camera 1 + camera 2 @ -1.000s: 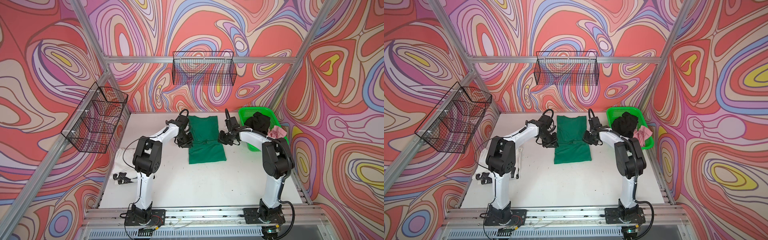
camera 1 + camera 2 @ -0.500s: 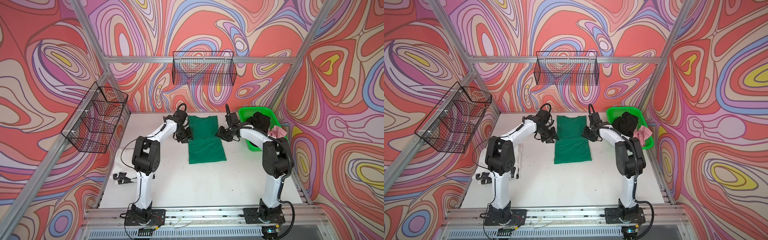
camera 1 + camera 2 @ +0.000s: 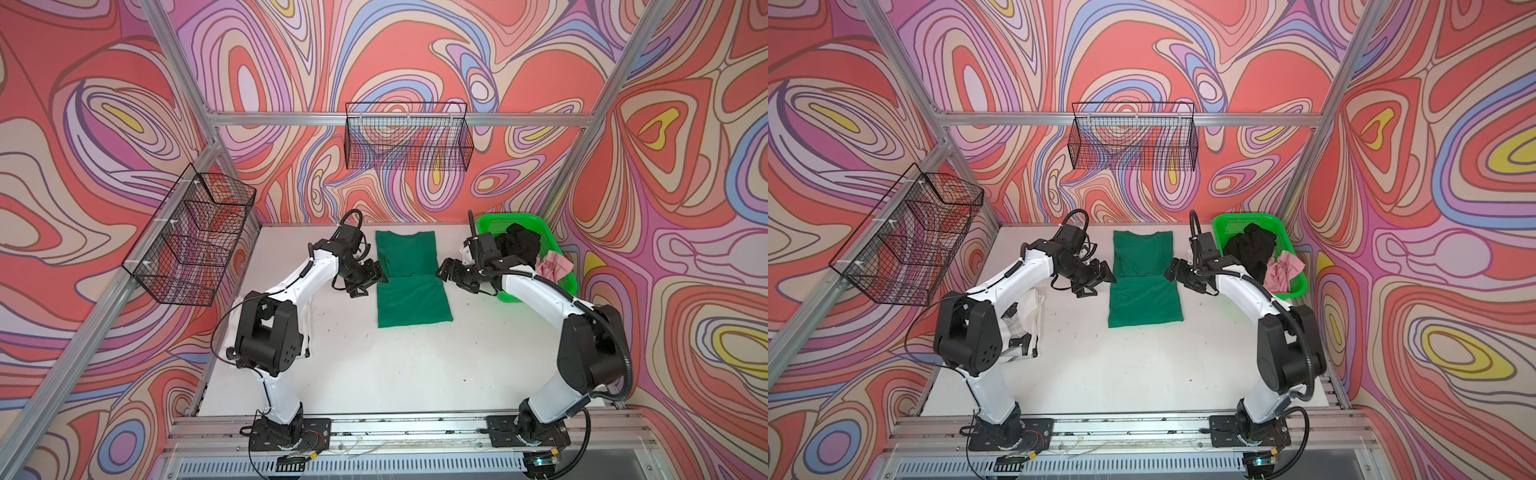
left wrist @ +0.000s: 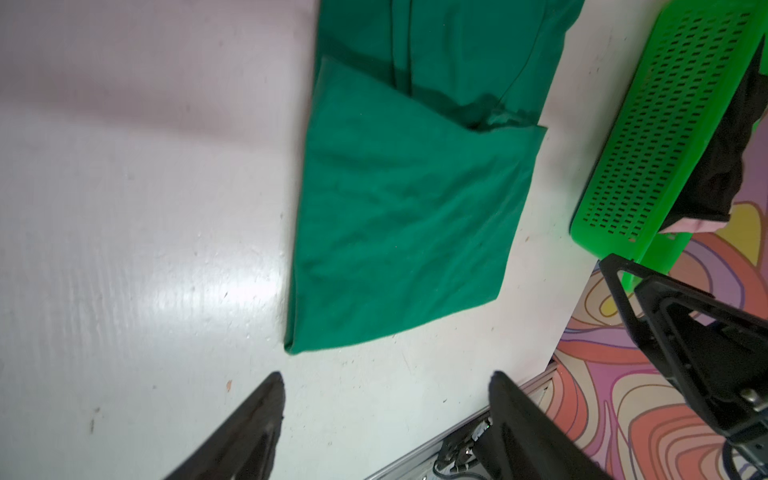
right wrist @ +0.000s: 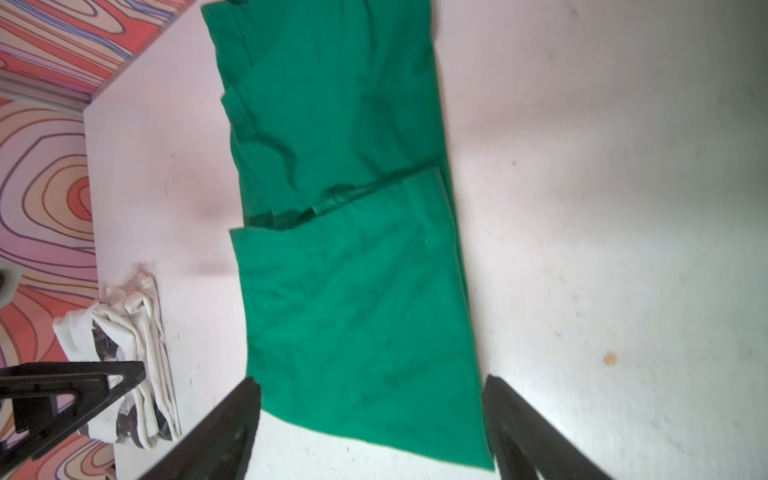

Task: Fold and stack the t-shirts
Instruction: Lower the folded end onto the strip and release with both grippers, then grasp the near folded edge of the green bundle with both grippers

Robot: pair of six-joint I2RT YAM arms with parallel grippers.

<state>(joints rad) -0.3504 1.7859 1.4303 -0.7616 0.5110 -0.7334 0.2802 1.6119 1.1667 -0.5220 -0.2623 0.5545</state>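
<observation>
Left arm: elbow raised over the left side of the white bench (image 3: 374,374), forearm slanting toward the far edge, wrist turned inward. The left gripper (image 3: 379,276) is just beside the shirt's left edge, jaws spread wide and empty.
Right arm: mirrors it. The right gripper (image 3: 441,272) is at the shirt's right edge, jaws wide apart, holding nothing.
Large dark green cloth t-shirt (image 3: 411,291): flat, mid-bench toward the far edge, near part doubled over.
White t-shirt with black marks (image 3: 1027,320): bundled at the left edge.
Black t-shirt (image 3: 519,245), pale pink t-shirt (image 3: 552,266): heaped in the bright green perforated plastic basket (image 3: 494,222) at the far right corner.
</observation>
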